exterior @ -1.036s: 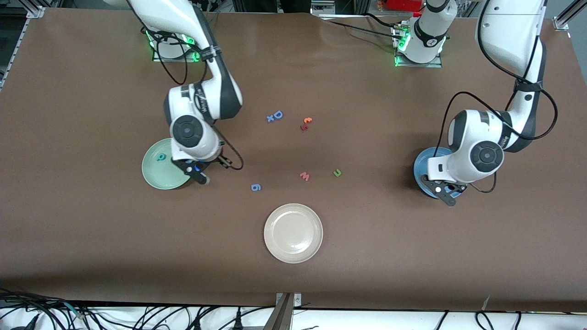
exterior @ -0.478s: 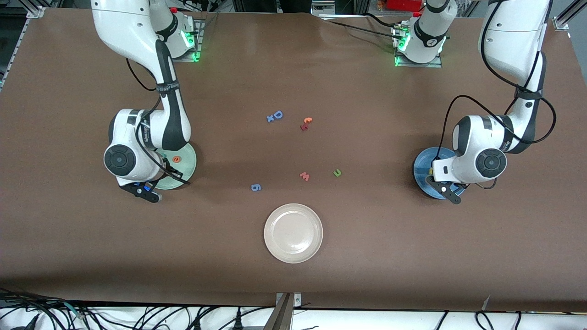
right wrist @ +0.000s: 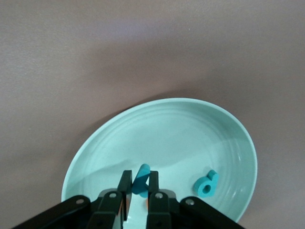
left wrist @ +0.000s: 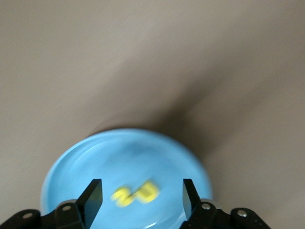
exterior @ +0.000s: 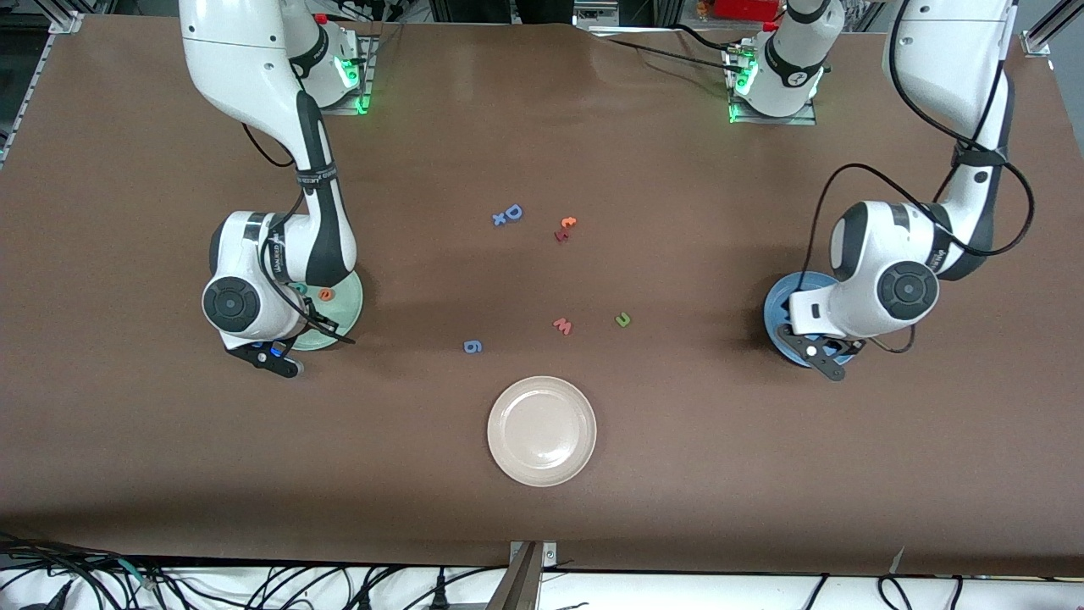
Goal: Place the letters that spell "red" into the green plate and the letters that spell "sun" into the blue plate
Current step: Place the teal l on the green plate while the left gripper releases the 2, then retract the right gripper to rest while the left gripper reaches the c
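The green plate (right wrist: 162,138) holds a teal d (right wrist: 207,184) and an orange e (exterior: 326,294). The right end effector (right wrist: 138,183) pinches a teal r (right wrist: 141,179) above it. The blue plate (left wrist: 128,157) holds two yellow letters (left wrist: 135,194) under the open, empty left end effector (left wrist: 140,195). A green letter (exterior: 622,319) lies on the bench (exterior: 677,466) beside an empty beige plate (exterior: 542,430).

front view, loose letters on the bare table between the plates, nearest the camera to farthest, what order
blue 6 → pinkish-red w → green letter → red and orange pair → blue D

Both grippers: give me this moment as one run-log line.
left gripper: open over blue plate, two yellow letters in it | right gripper: shut on teal letter over green plate
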Action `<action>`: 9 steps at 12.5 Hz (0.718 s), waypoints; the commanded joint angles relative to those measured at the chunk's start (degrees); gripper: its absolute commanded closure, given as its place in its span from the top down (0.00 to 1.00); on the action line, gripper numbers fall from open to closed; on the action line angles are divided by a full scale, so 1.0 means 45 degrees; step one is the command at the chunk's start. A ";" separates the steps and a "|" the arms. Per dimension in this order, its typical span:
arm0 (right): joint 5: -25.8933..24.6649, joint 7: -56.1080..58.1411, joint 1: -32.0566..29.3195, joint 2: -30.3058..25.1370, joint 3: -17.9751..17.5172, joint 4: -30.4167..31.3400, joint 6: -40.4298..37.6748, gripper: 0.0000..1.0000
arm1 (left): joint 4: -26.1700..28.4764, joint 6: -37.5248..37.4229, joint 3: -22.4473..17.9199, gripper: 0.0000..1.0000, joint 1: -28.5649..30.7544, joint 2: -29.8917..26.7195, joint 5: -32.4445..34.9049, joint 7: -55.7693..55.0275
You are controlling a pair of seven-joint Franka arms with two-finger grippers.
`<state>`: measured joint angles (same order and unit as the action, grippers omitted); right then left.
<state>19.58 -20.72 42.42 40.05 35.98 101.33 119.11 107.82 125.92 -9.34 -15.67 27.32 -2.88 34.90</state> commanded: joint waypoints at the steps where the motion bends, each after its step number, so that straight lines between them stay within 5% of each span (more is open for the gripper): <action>1: 0.0434 0.0424 -0.0149 0.0181 -0.0047 -0.0115 0.0132 0.53 | 0.0006 -0.0112 0.0413 0.76 -0.0966 -0.0017 -0.0959 -0.1674; 2: 0.0453 0.0405 -0.0149 0.0220 -0.0028 -0.0115 0.0132 1.00 | -0.0227 -0.0092 0.0763 0.76 -0.1280 0.0061 -0.0999 -0.2725; 6: 0.0610 0.0424 -0.0091 0.0123 -0.0028 -0.0193 -0.0044 1.00 | -0.1243 0.0238 0.1294 0.76 -0.2745 0.0959 -0.1039 -0.6965; 9: 0.0610 0.0404 0.0026 -0.0383 -0.0008 -0.0368 -0.0607 1.00 | -0.1303 0.1349 0.1294 0.75 -0.3410 0.1329 -0.0844 -0.7307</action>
<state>21.19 -19.91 42.41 40.33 35.95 100.52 118.89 103.72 129.99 -2.83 -29.89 31.22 -5.94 2.16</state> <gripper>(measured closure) 0.000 0.251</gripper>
